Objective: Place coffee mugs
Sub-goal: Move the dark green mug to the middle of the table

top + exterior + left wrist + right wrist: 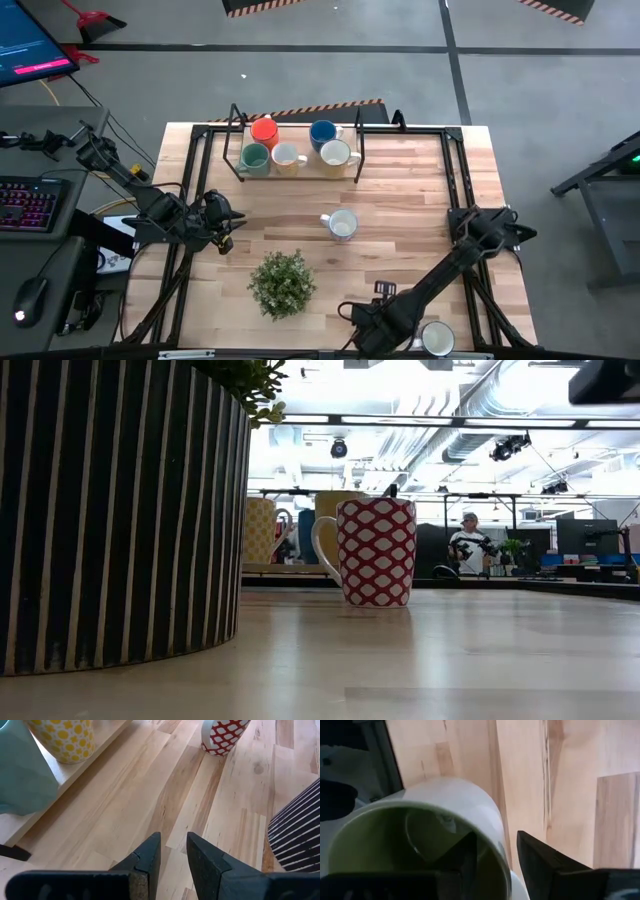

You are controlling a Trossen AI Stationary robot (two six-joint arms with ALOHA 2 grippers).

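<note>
Straddling the rim of a white mug (420,835) with my right gripper (495,855) at the table's (420,200) near right corner, one finger inside, one outside; my left gripper (172,852), slightly parted and empty, is hovering left of the red-and-white mug (341,225).

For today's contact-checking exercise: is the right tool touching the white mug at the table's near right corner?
Touching. In the right wrist view, one finger sits inside the white mug against its wall, and the other lies outside, so the right tool straddles the rim.
</note>
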